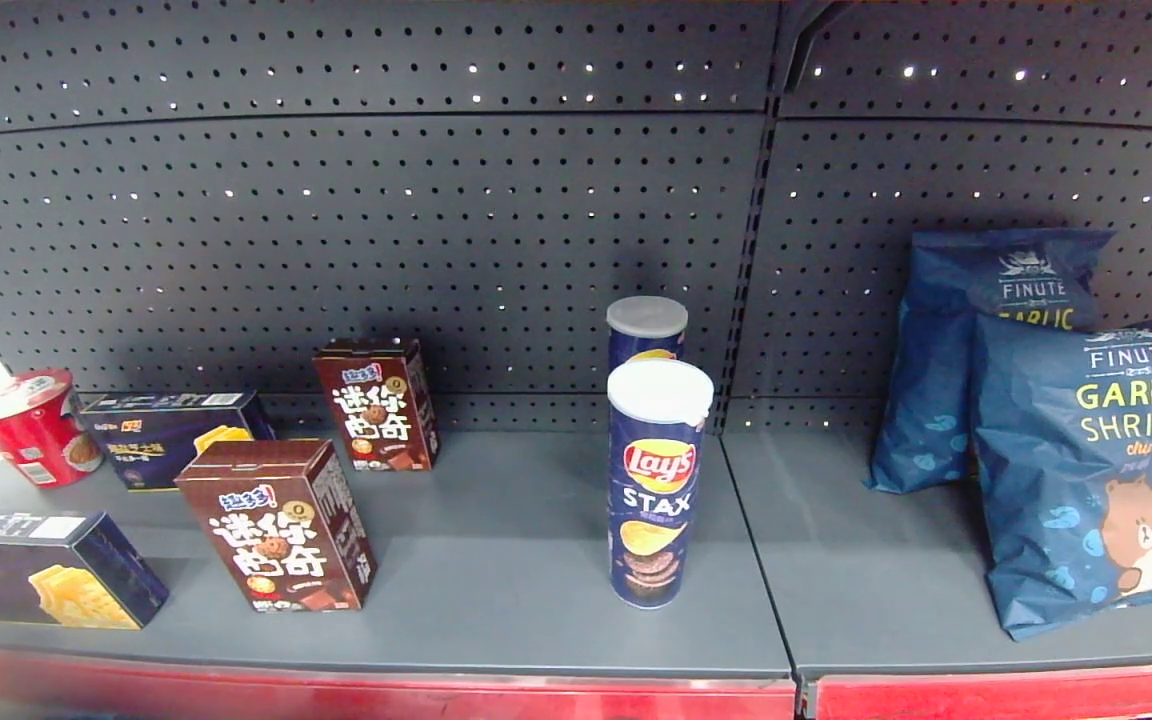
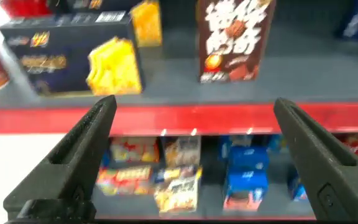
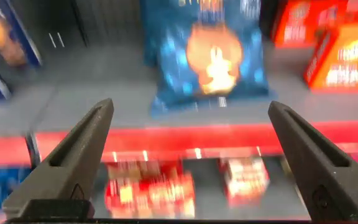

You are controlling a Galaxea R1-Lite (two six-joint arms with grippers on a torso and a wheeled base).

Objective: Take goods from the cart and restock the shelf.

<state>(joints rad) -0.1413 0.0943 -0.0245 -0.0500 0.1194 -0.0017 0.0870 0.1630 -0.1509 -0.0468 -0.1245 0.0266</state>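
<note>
The left gripper (image 2: 194, 106) is released, fingers spread with nothing between them, positioned in front of the red front edge of the grey metal shelf (image 1: 496, 560). The right gripper (image 3: 189, 107) is likewise spread and empty before the same edge.

Front row on the shelf, left to right:
- dark blue rectangular cracker box (image 1: 41, 570), at the front-left corner
- brown cardboard cookie box (image 1: 281, 540), upright
- tall dark blue cylindrical chip can (image 1: 654, 490), beside the middle seam
- blue foil shrimp-chip bag (image 1: 1096, 470), toward the right end

Rear row, along the perforated back panel (image 1: 436, 230):
- tilted red paper cup (image 1: 36, 425)
- second dark blue box (image 1: 171, 435)
- second brown box (image 1: 376, 400)
- second can (image 1: 644, 340), directly behind the first
- second blue bag (image 1: 936, 380)
</note>
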